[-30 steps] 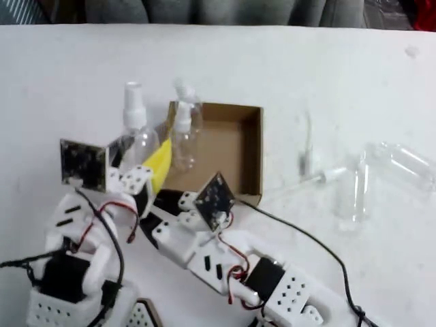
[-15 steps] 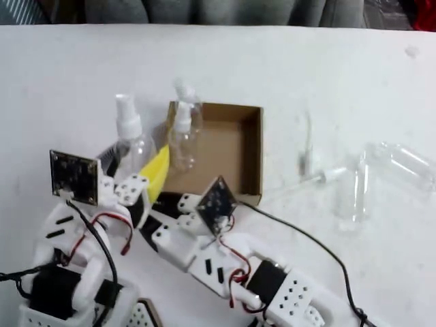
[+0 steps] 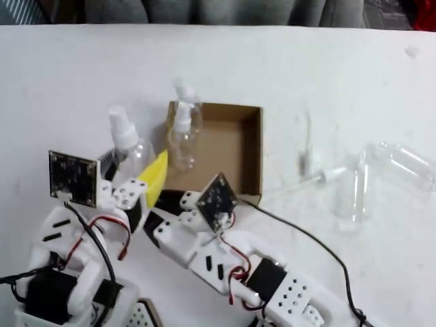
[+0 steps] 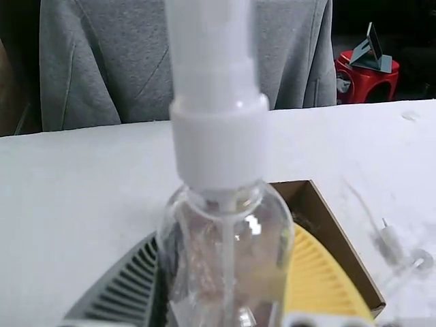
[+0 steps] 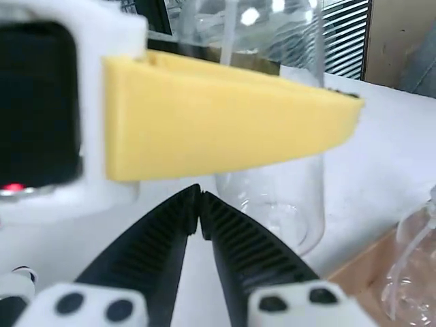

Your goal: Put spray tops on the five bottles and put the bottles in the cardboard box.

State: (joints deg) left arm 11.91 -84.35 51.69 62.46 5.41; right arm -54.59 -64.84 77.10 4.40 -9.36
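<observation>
**Left end effector pinches a capped bottle beside the box**

The left end effector (image 4: 225, 289) pinches a bottle (image 3: 131, 146), spray top on, between its grey and yellow fingers (image 4: 320, 286), just at 9 o'clock of the box (image 3: 248, 146). The right end effector (image 5: 199, 204) has its black fingers pressed together on nothing, at 7 o'clock of the box, close beside that yellow finger. Two capped bottles (image 3: 184, 133) stand at the box's 9 o'clock wall. Well off at 3 o'clock, two bare bottles (image 3: 395, 163) lie on the white surface (image 3: 272, 68), two loose spray tops (image 3: 325, 176) between them and the box.
</observation>
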